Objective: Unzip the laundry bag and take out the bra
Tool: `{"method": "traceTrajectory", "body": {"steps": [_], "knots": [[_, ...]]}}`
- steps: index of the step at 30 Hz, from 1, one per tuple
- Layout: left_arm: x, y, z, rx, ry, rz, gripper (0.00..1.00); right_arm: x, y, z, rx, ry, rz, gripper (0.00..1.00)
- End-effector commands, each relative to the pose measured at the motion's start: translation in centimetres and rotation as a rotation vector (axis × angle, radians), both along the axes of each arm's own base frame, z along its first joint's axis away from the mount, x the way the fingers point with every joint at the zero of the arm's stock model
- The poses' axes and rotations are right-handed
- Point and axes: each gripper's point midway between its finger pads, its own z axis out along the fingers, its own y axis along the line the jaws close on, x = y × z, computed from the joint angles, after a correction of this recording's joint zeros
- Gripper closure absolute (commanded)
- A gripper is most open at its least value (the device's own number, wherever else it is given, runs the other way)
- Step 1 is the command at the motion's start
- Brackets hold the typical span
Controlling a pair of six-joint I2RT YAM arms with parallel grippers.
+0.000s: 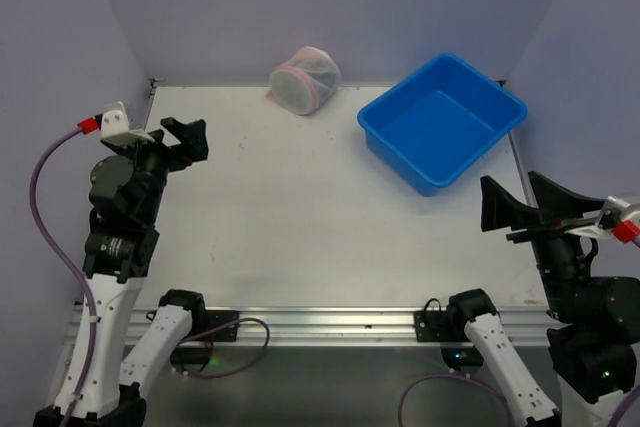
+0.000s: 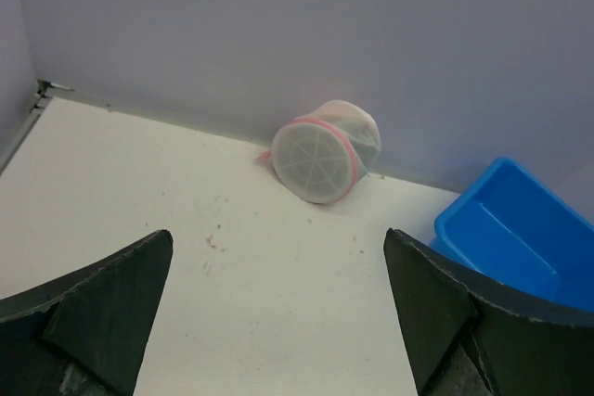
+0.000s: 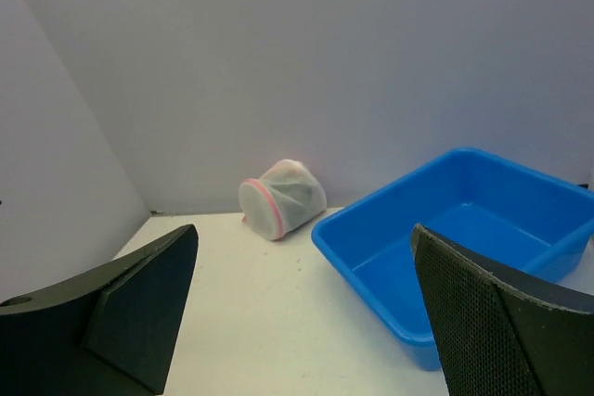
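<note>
The laundry bag point(image 1: 305, 79) lies on its side at the back of the table against the wall, a small white mesh drum with pink trim round its rim. It shows in the left wrist view point(image 2: 323, 157) and in the right wrist view point(image 3: 283, 197) too. Its zipper looks shut. The bra is hidden; only a dim greyish shape shows through the mesh. My left gripper point(image 1: 185, 140) hovers open at the left side, far short of the bag, with nothing between its fingers point(image 2: 278, 238). My right gripper point(image 1: 508, 189) stands open and empty at the near right point(image 3: 304, 231).
A blue plastic bin point(image 1: 394, 154) sits at the back right, next to the bag, and nothing lies in it point(image 2: 506, 229) point(image 3: 483, 229). Purple walls close the table point(image 1: 300, 237) at the back and both sides. A metal rail runs along the near edge.
</note>
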Motion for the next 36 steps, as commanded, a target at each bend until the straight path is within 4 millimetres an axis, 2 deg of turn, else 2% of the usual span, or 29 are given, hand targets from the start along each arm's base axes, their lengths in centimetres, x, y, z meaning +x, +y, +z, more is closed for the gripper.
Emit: {"method": "traceTrajectory", "body": {"steps": [1, 3, 4, 6, 7, 9, 10, 11, 12, 13, 14, 15, 17, 18, 19, 20, 21, 23, 24, 26, 27, 28, 29, 30, 31, 32, 33, 36], "knots": [[2.9, -2.1, -0.5, -0.068, 0.014, -0.078, 0.00, 0.3, 0.3, 0.0, 0.017, -0.008, 0.013, 0.01], [4.3, -2.9, -1.2, -0.114, 0.043, -0.104, 0.00, 0.9, 0.7, -0.9, 0.018, 0.029, 0.025, 0.01], [5.8, -3.5, -2.0, -0.131, 0.069, -0.119, 0.00, 1.2, 0.8, -1.4, 0.012, 0.053, 0.030, 0.01], [7.5, -4.6, -2.9, -0.187, 0.106, -0.152, 0.00, 1.6, 1.4, -2.2, 0.014, 0.083, 0.053, 0.01], [9.4, -5.3, -4.4, -0.204, 0.145, -0.168, 0.00, 1.7, 1.5, -2.5, 0.013, 0.095, 0.058, 0.01], [11.3, -6.4, -4.5, -0.251, 0.162, -0.179, 0.00, 2.2, 1.9, -3.3, 0.013, 0.119, 0.074, 0.01], [13.5, -6.9, -6.3, -0.260, 0.202, -0.165, 0.00, 2.3, 2.0, -3.5, 0.011, 0.125, 0.077, 0.01], [14.6, -7.5, -5.2, -0.268, 0.180, -0.168, 0.00, 2.6, 2.1, -3.9, 0.009, 0.140, 0.077, 0.01], [16.5, -8.7, -7.5, -0.258, 0.233, -0.147, 0.00, 2.9, 2.1, -4.2, 0.006, 0.149, 0.074, 0.01], [17.9, -9.6, -6.9, -0.256, 0.201, -0.149, 0.00, 3.1, 2.2, -4.5, 0.004, 0.159, 0.073, 0.01], [19.0, -10.9, -4.9, -0.257, 0.160, -0.168, 0.00, 3.4, 2.3, -4.9, -0.001, 0.171, 0.073, 0.01], [21.2, -11.8, -7.3, -0.245, 0.208, -0.159, 0.00, 3.7, 2.3, -5.2, -0.004, 0.183, 0.069, 0.01], [23.3, -13.1, -7.7, -0.254, 0.212, -0.156, 0.00, 4.1, 2.4, -5.8, -0.010, 0.205, 0.070, 0.01], [24.7, -13.6, -6.2, -0.263, 0.179, -0.157, 0.00, 4.5, 2.5, -6.2, -0.010, 0.219, 0.071, 0.01], [26.5, -14.1, -8.8, -0.254, 0.218, -0.130, 0.00, 4.8, 2.8, -6.8, -0.012, 0.233, 0.078, 0.01], [27.4, -14.7, -9.0, -0.254, 0.215, -0.129, 0.00, 5.0, 3.0, -7.0, -0.013, 0.239, 0.086, 0.01], [29.3, -15.3, -10.0, -0.255, 0.217, -0.116, 0.00, 5.3, 3.2, -7.3, -0.014, 0.252, 0.094, 0.01], [30.9, -16.3, -10.7, -0.252, 0.205, -0.109, 0.00, 5.8, 3.4, -8.0, -0.013, 0.266, 0.097, 0.01], [32.7, -16.7, -11.6, -0.247, 0.202, -0.092, 0.00, 6.1, 3.6, -8.2, -0.008, 0.274, 0.105, 0.01], [34.3, -17.4, -12.5, -0.243, 0.198, -0.085, 0.00, 6.4, 4.4, -8.9, -0.015, 0.292, 0.144, 0.01], [35.6, -17.6, -15.3, -0.223, 0.229, -0.070, 0.00, 6.5, 4.7, -9.1, -0.017, 0.298, 0.153, 0.01], [36.5, -17.9, -14.2, -0.225, 0.196, -0.068, 0.01, 6.9, 4.9, -9.5, -0.018, 0.312, 0.158, 0.01], [37.2, -18.0, -14.6, -0.218, 0.192, -0.058, 0.01, 7.1, 5.0, -9.7, -0.017, 0.320, 0.161, 0.01], [38.1, -18.0, -17.1, -0.199, 0.216, -0.038, 0.02, 7.3, 5.1, -10.0, -0.016, 0.332, 0.163, 0.01], [38.7, -18.2, -16.7, -0.198, 0.198, -0.035, 0.04, 7.6, 5.2, -10.4, -0.018, 0.349, 0.164, 0.01], [39.2, -18.2, -17.2, -0.191, 0.196, -0.026, 0.05, 7.8, 5.3, -10.6, -0.018, 0.357, 0.165, 0.01], [39.7, -18.1, -19.1, -0.174, 0.210, -0.015, 0.07, 7.9, 5.3, -10.8, -0.018, 0.365, 0.164, 0.01], [40.4, -18.4, -20.8, -0.156, 0.207, -0.016, 0.17, 8.3, 5.3, -11.5, -0.019, 0.396, 0.158, 0.01]]}}
